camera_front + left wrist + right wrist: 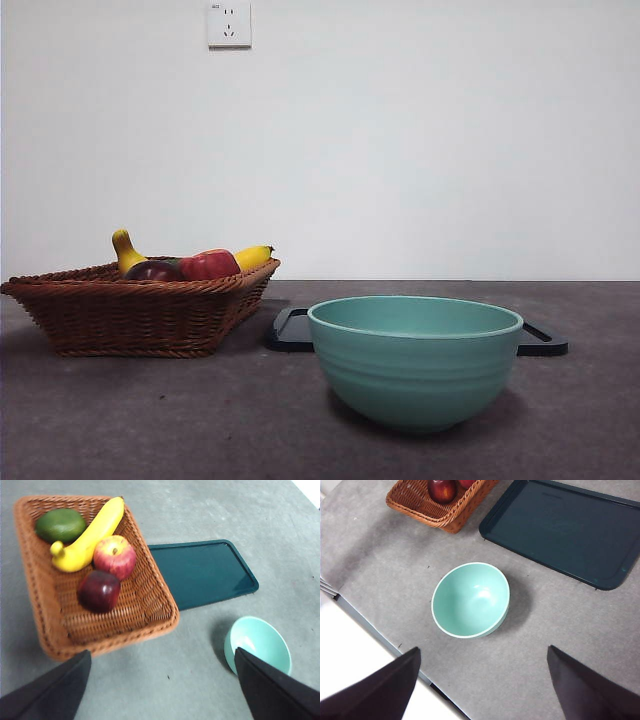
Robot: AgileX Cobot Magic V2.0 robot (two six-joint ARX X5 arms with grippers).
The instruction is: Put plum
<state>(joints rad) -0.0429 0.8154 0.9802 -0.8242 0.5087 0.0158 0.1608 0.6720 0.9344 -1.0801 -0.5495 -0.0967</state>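
Note:
The dark maroon plum [99, 591] lies in the wicker basket [150, 605] beside a red apple [115, 556]; it also shows in the front view [154, 271] and the right wrist view [442, 489]. My left gripper [160, 692] hovers open high above the basket's near corner, holding nothing. My right gripper [482, 685] hangs open above the table, over the teal bowl [470, 600], which is empty. Neither arm shows in the front view.
The basket [140, 310] also holds a banana [90, 535] and a green avocado [60, 525]. A dark tray [200, 572] lies flat behind the bowl, to the right of the basket. The table's edge [370, 630] runs close to the bowl.

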